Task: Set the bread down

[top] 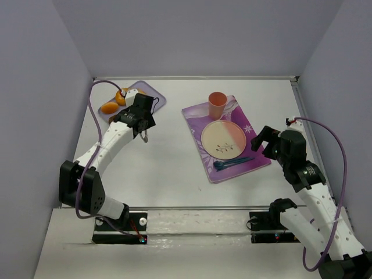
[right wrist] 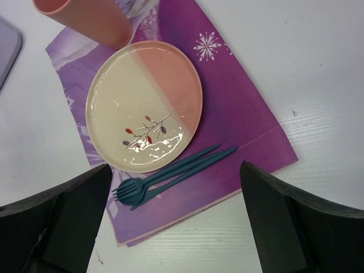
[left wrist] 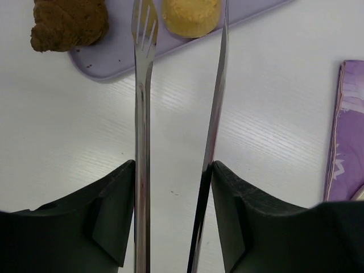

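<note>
Several pieces of bread lie on a lavender tray [top: 150,93] at the back left, among them a brown piece [left wrist: 68,23] and a yellow bun [left wrist: 190,14]; both show from above [top: 110,107]. My left gripper [top: 141,123] holds metal tongs [left wrist: 142,114], whose two arms stand apart and empty, tips just over the tray's near edge [left wrist: 114,57]. A cream-and-pink plate [top: 224,139] sits empty on a purple placemat [top: 256,161]. My right gripper [top: 264,139] is open and empty above the placemat's near right side, to the right of the plate [right wrist: 142,108].
A pink cup [top: 217,104] stands on the placemat behind the plate. Dark blue cutlery [right wrist: 170,173] lies on the placemat [right wrist: 239,114] in front of the plate. White walls close in the table on three sides.
</note>
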